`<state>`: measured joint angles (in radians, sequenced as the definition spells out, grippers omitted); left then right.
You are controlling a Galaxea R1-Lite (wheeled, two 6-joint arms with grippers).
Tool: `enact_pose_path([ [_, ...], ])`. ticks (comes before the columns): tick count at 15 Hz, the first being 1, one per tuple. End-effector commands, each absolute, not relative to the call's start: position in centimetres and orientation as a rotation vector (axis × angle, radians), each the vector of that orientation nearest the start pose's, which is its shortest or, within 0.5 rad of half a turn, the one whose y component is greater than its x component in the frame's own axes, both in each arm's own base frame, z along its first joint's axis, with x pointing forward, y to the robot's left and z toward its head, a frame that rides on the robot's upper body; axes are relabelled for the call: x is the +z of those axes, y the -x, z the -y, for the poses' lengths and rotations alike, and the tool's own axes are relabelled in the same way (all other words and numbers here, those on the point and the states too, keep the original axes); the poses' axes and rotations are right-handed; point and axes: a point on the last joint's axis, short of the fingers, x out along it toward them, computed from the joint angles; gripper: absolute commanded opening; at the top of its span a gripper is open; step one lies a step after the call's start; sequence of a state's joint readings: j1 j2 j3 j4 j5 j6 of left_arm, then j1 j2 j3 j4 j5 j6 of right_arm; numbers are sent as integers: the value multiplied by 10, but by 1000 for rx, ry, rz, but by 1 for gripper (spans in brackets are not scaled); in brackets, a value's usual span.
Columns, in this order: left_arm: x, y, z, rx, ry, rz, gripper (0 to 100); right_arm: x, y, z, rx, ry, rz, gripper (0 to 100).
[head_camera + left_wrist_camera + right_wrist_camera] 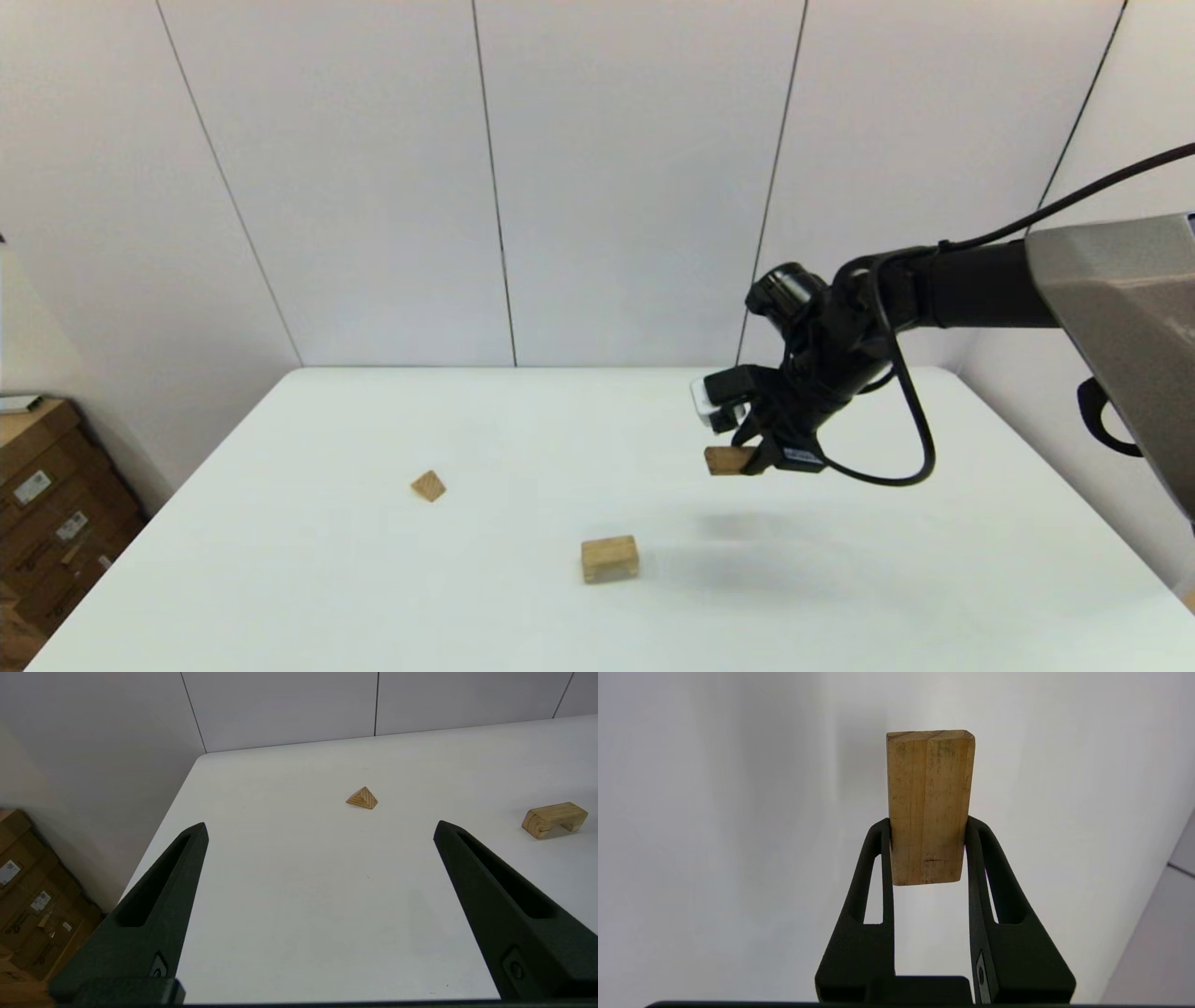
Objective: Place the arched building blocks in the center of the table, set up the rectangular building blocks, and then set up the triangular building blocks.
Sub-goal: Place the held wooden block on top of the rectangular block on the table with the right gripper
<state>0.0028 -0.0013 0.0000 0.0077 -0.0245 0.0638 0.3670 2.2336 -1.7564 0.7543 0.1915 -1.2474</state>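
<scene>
The arched block point(610, 558) rests on the white table point(373, 597) near its middle front, and its notch shows in the left wrist view point(554, 819). Held above the table to the right of centre is the flat rectangular block point(726, 460), with my right gripper point(758, 459) shut on it. In the right wrist view the slab point(929, 805) sticks out past the two fingers point(878, 858) that clamp its sides. The small triangular block point(428, 485) lies at the left, also visible in the left wrist view point(362, 798). My left gripper point(320, 828) is open, out of the head view, back from the triangular block.
Cardboard boxes point(42, 509) stand on the floor beyond the table's left edge. A panelled white wall runs behind the table. The right arm's black cable point(910, 439) loops below the wrist.
</scene>
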Motion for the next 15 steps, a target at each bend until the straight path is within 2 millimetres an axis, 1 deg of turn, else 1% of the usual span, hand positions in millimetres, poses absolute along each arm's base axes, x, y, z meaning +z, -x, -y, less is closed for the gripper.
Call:
enact_pose_path([
  [1,75,23,1,-22,-64,-7,100,142,-355,-188,1258,1175,-723,0],
  [4,75,23,1,-22,-64,-7,100,140,-340,-215,1323,1209,-698,0],
  [8,75,23,1,-22,-64,-7,100,126,-339,-240,1371,1234,-686,0],
  [12,75,23,1,-22,-64,-7,100,115,-343,-263,1396,1250,-656,0],
  [15,75,23,1,-22,-64,-7,100,106,-339,-280,1408,1238,-666,0],
])
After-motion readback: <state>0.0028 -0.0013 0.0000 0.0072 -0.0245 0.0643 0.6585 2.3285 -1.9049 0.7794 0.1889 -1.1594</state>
